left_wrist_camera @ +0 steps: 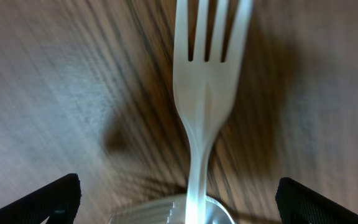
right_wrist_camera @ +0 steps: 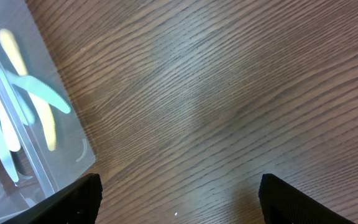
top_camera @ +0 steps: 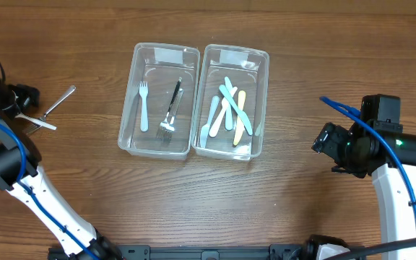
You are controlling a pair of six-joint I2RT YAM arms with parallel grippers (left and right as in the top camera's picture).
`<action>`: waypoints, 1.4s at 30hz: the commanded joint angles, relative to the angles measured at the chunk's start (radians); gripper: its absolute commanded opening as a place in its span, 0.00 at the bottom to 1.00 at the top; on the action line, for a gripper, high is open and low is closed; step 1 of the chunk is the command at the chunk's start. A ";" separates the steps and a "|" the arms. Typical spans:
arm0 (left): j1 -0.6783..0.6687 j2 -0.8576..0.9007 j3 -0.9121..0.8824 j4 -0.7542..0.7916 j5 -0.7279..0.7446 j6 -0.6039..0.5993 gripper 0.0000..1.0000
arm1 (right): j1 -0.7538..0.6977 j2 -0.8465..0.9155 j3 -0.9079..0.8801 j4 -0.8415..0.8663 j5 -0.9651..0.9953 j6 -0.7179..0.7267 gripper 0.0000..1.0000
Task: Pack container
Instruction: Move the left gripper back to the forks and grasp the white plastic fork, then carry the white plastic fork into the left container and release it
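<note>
At the far left of the worktop [top_camera: 280,209] the left fingers [left_wrist_camera: 55,198] stand spread wide. A white plastic fork [left_wrist_camera: 205,81] lies between them, touched by neither, and a metal fork [top_camera: 61,100] is close by. Mid-worktop, two clear plastic tubs sit side by side: the left tub [top_camera: 132,79] holds three forks, the right tub [top_camera: 262,87] pastel plastic knives [top_camera: 230,112]. The right fingers [right_wrist_camera: 73,202] are spread too, hovering empty over bare wood beside the right tub.

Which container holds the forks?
The container nearer the left tool: it holds a white fork and two metal forks, one dark-handled. The other container holds only pastel knives.
</note>
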 commanded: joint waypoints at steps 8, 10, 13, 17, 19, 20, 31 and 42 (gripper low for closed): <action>0.003 0.036 -0.001 0.041 0.001 0.019 1.00 | 0.005 -0.002 0.003 0.006 -0.002 -0.003 0.83; 0.003 0.036 -0.001 0.045 0.001 0.019 1.00 | 0.005 -0.002 0.003 0.006 -0.002 -0.003 0.83; 0.003 0.036 -0.001 0.042 0.002 0.019 0.94 | 0.005 -0.002 0.003 0.006 -0.002 -0.003 0.83; 0.003 0.036 -0.001 0.035 0.005 0.019 0.65 | 0.005 -0.002 0.003 0.006 -0.002 -0.003 0.83; 0.003 0.036 -0.001 0.033 0.006 0.019 0.57 | 0.005 -0.002 0.003 0.006 -0.002 -0.003 0.83; 0.003 0.036 -0.001 0.033 0.006 0.019 0.52 | 0.005 -0.002 0.003 0.006 -0.002 -0.003 0.83; 0.003 0.036 -0.001 0.019 0.005 0.020 0.14 | 0.005 -0.002 0.003 0.006 -0.002 -0.003 0.83; 0.002 0.033 0.003 -0.005 0.000 0.068 0.04 | 0.005 -0.002 0.003 0.006 -0.002 -0.003 0.83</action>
